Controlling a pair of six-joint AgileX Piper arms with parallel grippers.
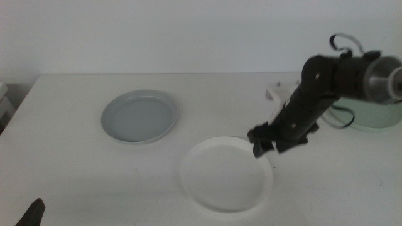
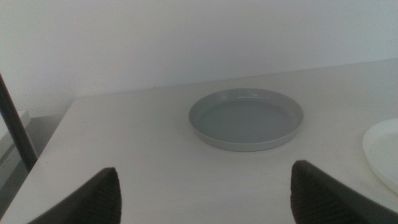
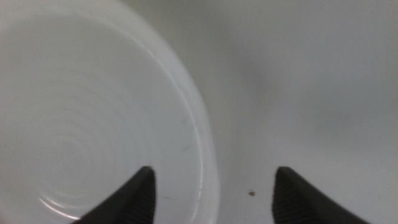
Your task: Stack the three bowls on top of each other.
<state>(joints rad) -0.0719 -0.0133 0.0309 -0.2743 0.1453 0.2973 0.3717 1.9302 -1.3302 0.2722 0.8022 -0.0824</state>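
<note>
The grey-blue bowl (image 1: 139, 116) sits on the table left of centre; it also shows in the left wrist view (image 2: 245, 118). The white bowl (image 1: 226, 172) sits near the front centre and shows in the left wrist view (image 2: 382, 152) and the right wrist view (image 3: 81, 112). The pale mint green bowl (image 1: 377, 116) is at the far right, partly hidden behind the right arm. My right gripper (image 1: 267, 145) is open, its jaws straddling the white bowl's right rim (image 3: 214, 177). My left gripper (image 1: 31, 213) waits open at the front left corner (image 2: 205, 180).
A small white part is fixed to the right arm. The white table (image 1: 75, 169) has a wall behind it. A dark vertical bar (image 2: 15, 134) stands off the table's left edge.
</note>
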